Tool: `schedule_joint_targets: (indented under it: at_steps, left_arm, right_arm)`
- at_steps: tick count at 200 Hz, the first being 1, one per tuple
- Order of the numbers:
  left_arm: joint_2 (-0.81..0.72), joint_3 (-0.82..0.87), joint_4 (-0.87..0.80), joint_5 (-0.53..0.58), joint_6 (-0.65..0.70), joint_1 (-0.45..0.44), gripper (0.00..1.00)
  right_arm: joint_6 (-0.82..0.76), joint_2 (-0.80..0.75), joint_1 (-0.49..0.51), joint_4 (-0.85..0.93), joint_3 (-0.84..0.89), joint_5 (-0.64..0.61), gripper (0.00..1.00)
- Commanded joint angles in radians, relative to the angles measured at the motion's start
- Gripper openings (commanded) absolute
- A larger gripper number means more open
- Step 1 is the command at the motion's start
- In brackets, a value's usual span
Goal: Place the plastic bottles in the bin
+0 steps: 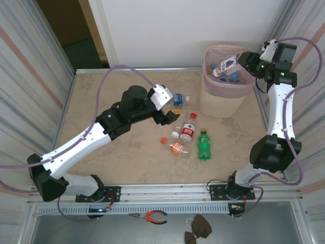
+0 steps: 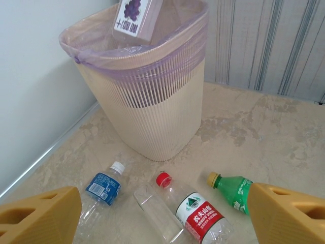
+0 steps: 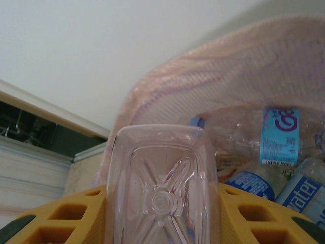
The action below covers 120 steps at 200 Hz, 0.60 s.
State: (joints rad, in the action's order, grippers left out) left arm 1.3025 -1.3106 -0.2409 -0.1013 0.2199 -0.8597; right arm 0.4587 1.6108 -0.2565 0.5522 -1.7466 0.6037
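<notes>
Purple-label bottle [image 1: 227, 65] sitting clamped in right tool [image 1: 244, 62], hanging tilted over the rim of the pink lined bin [image 1: 218, 99]; more bottles [image 3: 279, 137] lying inside. Blue-label bottle [image 2: 103, 188], red-cap bottle [image 2: 190, 211] and green bottle [image 2: 234, 189] lying flat just ahead of left tool [image 2: 162, 223].

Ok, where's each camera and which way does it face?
Top external: above and behind the bases, looking down on the table; both arms show.
Left wrist: on the left tool, facing the bin across bottles; yellow fingers show.
Right wrist: on the right tool, looking into the bin; fingers grip a clear bottle.
Shared: the bin, in all three.
</notes>
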Motion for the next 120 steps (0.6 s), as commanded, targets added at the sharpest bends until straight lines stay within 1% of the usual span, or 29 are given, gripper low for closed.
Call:
schedule_joint_targets:
  at_steps: [1,48,82,93,120]
  left_arm:
    - [-0.028,0.009,0.003,0.020,-0.015,-0.004,0.85]
    - [-0.035,0.024,0.005,0.026,-0.024,0.001,0.85]
    - [-0.044,0.034,0.006,0.028,-0.028,0.005,0.85]
    - [-0.045,0.033,0.005,0.029,-0.030,0.005,0.86]
    - [-0.045,0.034,0.006,0.031,-0.032,0.008,0.86]
  right_arm:
    - [-0.027,0.029,0.019,0.026,-0.002,0.064,0.36]
    - [-0.059,0.114,0.045,0.103,0.004,0.060,0.38]
    - [-0.105,0.165,0.053,0.181,-0.005,-0.010,0.42]
    - [-0.120,0.174,0.054,0.211,-0.016,-0.044,0.46]
    - [-0.146,0.172,0.059,0.251,-0.044,-0.117,0.61]
